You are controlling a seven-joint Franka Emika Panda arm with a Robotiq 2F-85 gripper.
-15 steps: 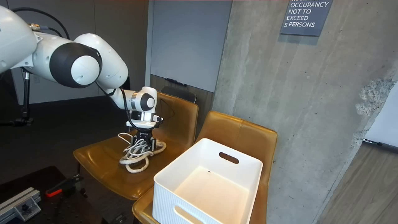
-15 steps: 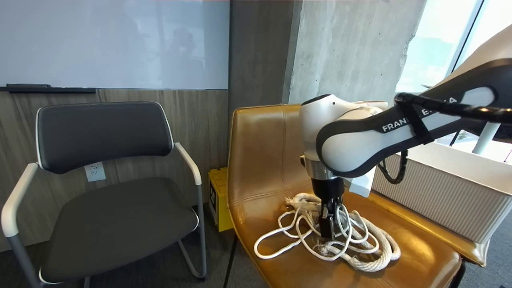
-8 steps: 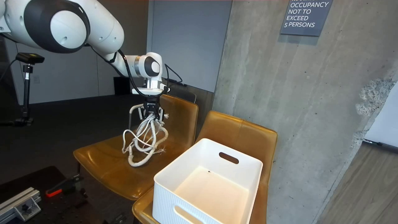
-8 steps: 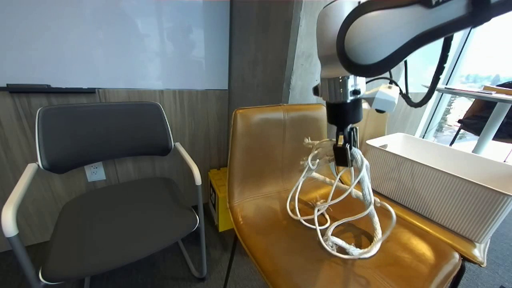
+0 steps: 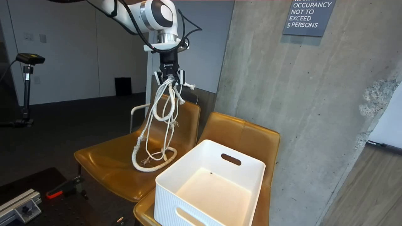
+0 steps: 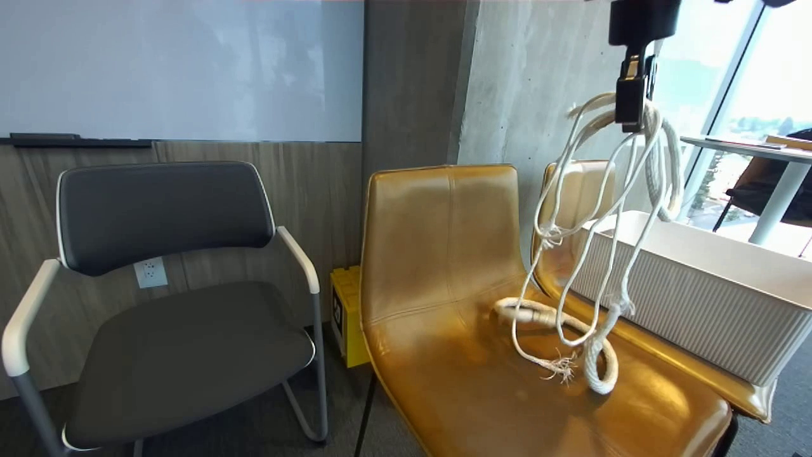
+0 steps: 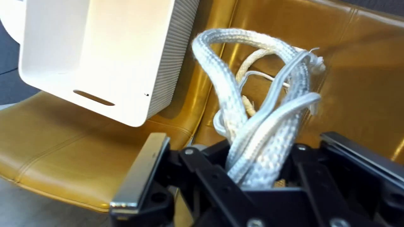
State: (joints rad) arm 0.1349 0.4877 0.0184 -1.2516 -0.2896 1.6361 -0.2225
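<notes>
The claw (image 5: 170, 81) is clenched around a bundle of white braided rope (image 7: 232, 107), which dangles in loops over a tan leather chair (image 5: 110, 160); its lowest part touches the seat. To the right in both exterior views, a ribbed white storage bin (image 5: 165, 201) stands on a matching chair (image 5: 243, 131).
</notes>
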